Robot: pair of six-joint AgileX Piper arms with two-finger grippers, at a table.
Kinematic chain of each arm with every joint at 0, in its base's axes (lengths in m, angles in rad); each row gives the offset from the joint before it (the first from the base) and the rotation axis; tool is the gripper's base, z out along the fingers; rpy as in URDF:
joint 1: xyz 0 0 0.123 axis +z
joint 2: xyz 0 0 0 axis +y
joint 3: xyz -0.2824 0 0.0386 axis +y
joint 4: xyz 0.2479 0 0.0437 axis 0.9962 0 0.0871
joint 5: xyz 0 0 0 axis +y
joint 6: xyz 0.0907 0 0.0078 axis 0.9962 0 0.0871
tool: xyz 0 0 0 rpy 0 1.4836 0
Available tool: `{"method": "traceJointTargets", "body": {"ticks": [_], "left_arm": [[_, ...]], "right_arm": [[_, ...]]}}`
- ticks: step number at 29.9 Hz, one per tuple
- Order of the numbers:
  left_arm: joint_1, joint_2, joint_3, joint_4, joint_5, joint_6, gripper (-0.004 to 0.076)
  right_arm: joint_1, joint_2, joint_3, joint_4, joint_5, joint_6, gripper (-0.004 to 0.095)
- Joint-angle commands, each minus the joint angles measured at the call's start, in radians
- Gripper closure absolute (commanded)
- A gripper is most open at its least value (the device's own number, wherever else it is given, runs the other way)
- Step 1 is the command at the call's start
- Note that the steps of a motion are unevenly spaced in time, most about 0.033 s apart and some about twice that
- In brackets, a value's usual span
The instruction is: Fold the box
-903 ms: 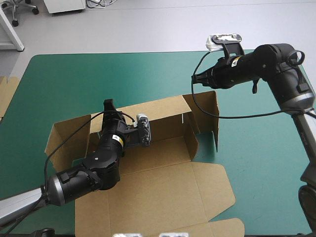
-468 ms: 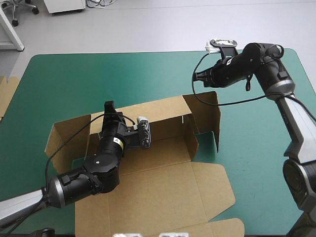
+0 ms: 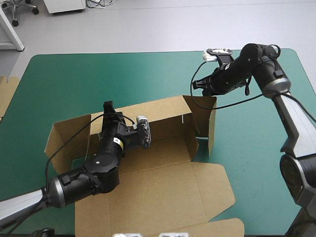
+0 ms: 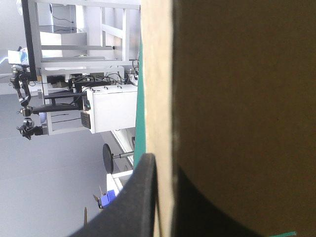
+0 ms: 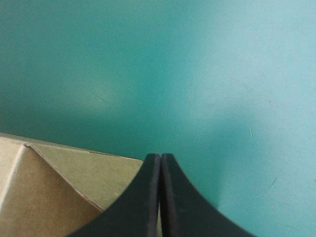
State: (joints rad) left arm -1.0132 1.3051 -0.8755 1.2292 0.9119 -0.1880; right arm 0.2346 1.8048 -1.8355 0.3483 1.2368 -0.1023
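The teal-green tabletop (image 3: 74, 84) fills most of what lies before me. The brown box (image 3: 163, 192) sits on it, a little toward the near edge and roughly midway between the left and right edges. It is half built. Its lid (image 3: 158, 202) lies flat on the side nearest me. The rear wall (image 3: 163, 108) stands upright. The left flap (image 3: 64, 140) splays outward, and the right end flap (image 3: 212, 121) stands on edge.

My left arm reaches in across the flat board from the near left corner. My left hand (image 3: 107, 107) sits at the top of the rear wall, near that wall's left end. It is clamped on the wall. In the left wrist view the board (image 4: 163, 98) runs straight between my two black fingers (image 4: 140, 197), which are pressed close against either face of it.

My right hand (image 3: 199, 85) hangs at the upper far corner of the right end flap. Its fingers (image 5: 153, 197) are pressed together into one point with nothing between them. The box's corner (image 5: 59, 197) lies just beside the hand, and I cannot tell whether the two touch.

A strip of spare board (image 3: 7, 94) shows at the tabletop's left edge.
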Motion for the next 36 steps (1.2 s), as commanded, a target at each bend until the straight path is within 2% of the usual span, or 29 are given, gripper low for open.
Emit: {"method": "traceJointTargets", "body": {"ticks": [1,7,16,27,33,36], "left_arm": [[-0.014,-0.012,-0.009,-0.050,-0.037,-0.022,0.0734],[-0.014,-0.012,-0.009,-0.050,-0.037,-0.022,0.0734],[-0.014,-0.012,-0.009,-0.050,-0.046,-0.029,0.0734],[-0.014,-0.012,-0.009,-0.050,-0.049,-0.053,0.0734],[-0.014,-0.012,-0.009,-0.048,-0.053,-0.053,0.0734],[-0.014,-0.012,-0.009,-0.048,-0.053,-0.053,0.0734]], "right_arm": [[-0.005,-0.066,-0.030,0.024,0.008,-0.022,0.0927],[-0.005,-0.089,-0.013,0.024,0.008,-0.022,0.0927],[-0.005,-0.131,0.125,0.050,0.008,-0.065,0.0927],[-0.005,-0.239,0.284,0.139,-0.122,-0.201,0.0927],[-0.005,-0.274,0.411,0.242,-0.176,-0.346,0.0927],[-0.005,-0.288,0.457,0.249,-0.192,-0.381,0.0926]]}}
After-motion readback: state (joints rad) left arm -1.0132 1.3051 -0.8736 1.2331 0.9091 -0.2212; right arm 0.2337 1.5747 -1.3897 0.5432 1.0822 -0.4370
